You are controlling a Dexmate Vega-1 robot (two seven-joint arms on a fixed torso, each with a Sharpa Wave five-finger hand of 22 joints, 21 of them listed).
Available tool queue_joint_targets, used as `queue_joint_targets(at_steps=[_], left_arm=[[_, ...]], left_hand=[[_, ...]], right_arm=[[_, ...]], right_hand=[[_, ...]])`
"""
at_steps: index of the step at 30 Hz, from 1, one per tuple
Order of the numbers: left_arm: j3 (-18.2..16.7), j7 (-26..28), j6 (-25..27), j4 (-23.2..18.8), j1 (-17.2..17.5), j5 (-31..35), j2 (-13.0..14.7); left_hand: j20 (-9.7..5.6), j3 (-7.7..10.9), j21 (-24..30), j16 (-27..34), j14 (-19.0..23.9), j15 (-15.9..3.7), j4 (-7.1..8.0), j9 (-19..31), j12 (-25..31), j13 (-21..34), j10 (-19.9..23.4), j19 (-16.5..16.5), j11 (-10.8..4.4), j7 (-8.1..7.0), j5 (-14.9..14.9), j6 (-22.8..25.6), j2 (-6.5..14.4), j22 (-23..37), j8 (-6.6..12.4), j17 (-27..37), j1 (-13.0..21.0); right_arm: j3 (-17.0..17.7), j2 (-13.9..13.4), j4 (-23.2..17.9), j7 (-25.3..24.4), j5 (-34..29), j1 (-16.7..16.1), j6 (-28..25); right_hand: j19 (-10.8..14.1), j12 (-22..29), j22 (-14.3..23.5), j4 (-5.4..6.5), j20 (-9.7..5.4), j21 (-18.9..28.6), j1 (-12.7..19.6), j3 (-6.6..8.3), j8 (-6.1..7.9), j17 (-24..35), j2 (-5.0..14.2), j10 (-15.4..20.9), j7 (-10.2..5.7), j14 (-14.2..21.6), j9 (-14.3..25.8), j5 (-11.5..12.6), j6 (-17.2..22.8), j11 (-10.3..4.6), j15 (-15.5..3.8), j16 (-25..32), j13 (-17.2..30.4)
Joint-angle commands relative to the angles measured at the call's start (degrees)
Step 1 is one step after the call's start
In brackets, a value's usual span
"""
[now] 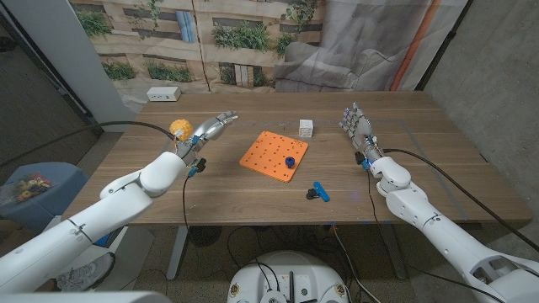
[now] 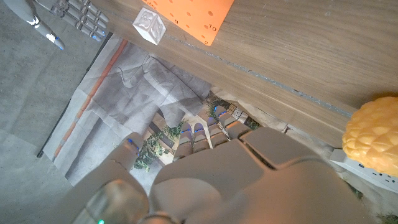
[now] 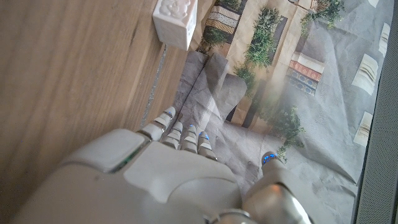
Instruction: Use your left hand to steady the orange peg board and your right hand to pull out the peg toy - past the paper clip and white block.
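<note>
The orange peg board [image 1: 271, 152] lies mid-table, and a blue peg toy [image 1: 289, 162] stands in it near its front right corner. Behind the board sits a white block [image 1: 306, 128]. A blue paper clip [image 1: 317, 192] lies in front of the board, to the right. My left hand [image 1: 210, 130] hovers left of the board, fingers stretched out and holding nothing. My right hand [image 1: 358, 126] stands right of the white block, fingers apart and empty. The left wrist view has the board's corner [image 2: 186, 17], the block [image 2: 149, 25] and my own hand [image 2: 236, 174]. The block [image 3: 176, 18] appears beyond my right hand [image 3: 168, 174].
A yellow bumpy ball [image 1: 178, 129] lies just beside my left hand and is large in the left wrist view [image 2: 372, 137]. A white power strip [image 1: 162, 94] sits at the table's back left. A draped backdrop hangs behind the table.
</note>
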Motion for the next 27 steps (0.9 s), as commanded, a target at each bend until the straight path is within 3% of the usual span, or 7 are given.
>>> queue_joint_targets(at_steps=[1,5,12,27], left_arm=[[2.89,2.31,2.71,-2.3,-0.24,15.11,2.38],[3.24,1.53,3.15,-2.06,-0.18,15.7,1.83],[6.41,0.16,4.33,-2.65,-1.85,25.36,3.34],[10.64,-4.01,5.46,-2.43,-4.19,35.88,2.39]], left_hand=[[-3.22,0.04,0.05,0.19,0.11,-0.66,0.57,0.1,-0.09,0.1,0.47,0.5,-0.51,-0.85,-0.13,0.26,3.75,0.24,0.28,0.16,-0.69],[-3.26,0.18,-0.13,0.04,-0.07,-0.73,0.9,0.11,-0.31,0.11,0.16,0.33,-0.68,-0.98,-0.06,-0.03,4.08,0.24,0.11,0.15,-0.87],[-3.94,0.47,-0.55,-0.22,-0.64,-0.99,1.43,0.13,-0.49,0.12,-0.1,-0.47,-0.56,-1.39,0.03,-0.41,4.53,0.24,-0.07,0.17,-1.07],[-4.8,-1.86,-1.1,-0.38,-2.59,-1.35,5.39,0.24,-1.05,0.17,-2.17,-2.56,-0.87,-2.4,0.01,-2.27,3.5,0.49,-0.33,0.57,-3.92]], right_arm=[[-0.02,0.66,1.89,0.34,0.25,0.34,0.66],[0.07,0.84,2.26,0.36,0.35,0.28,1.05],[0.03,0.84,2.56,0.57,0.41,0.22,1.11],[0.07,1.52,3.88,1.67,1.11,0.43,2.02]], right_hand=[[0.1,0.36,0.14,-0.16,-1.24,0.42,-0.04,0.38,0.42,-0.07,0.92,0.23,0.31,-0.18,0.13,0.25,-0.18,-0.42,-0.86,0.2,0.01],[0.08,0.38,0.13,-0.15,-1.23,0.42,-0.03,0.39,0.41,-0.19,0.97,0.29,0.27,-0.15,0.13,0.26,-0.2,-0.4,-0.81,0.22,0.0],[0.17,0.38,0.13,-0.14,-1.04,0.46,-0.03,0.39,0.44,-0.37,1.04,0.32,0.16,-0.11,0.12,0.28,-0.09,-0.46,-0.73,0.26,0.0],[0.28,0.42,0.14,-0.08,-0.87,0.52,-0.12,0.3,0.52,-0.83,1.09,0.51,0.21,0.07,0.1,0.28,0.29,-0.36,-0.55,0.38,-0.01]])
